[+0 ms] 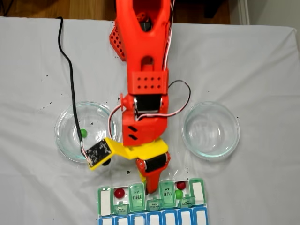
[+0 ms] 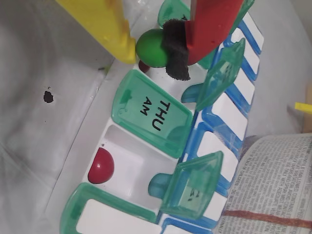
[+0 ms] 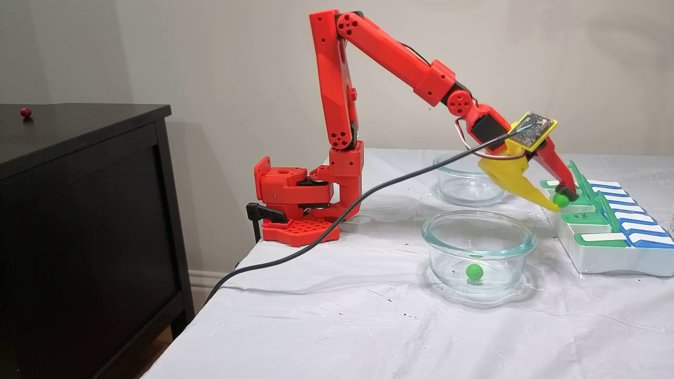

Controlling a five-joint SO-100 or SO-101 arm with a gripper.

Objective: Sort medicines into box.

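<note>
Gripper (image 2: 158, 46) clamped a green ball (image 2: 152, 47) just above the box (image 2: 127, 146), beside its THU lid (image 2: 153, 113); placement step, next likely needing release into the open compartment beneath.

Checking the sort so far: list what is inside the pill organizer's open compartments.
In the pill organizer, one dark red ball sits alone; another red ball shares a compartment with a green ball. The gripper hides the compartment beneath it.

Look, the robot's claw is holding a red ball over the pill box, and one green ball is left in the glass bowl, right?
Not quite: the ball in the gripper is green, not red, as the wrist view shows. The rest holds: it is over the pill organizer, and one green ball lies in the glass bowl.
</note>
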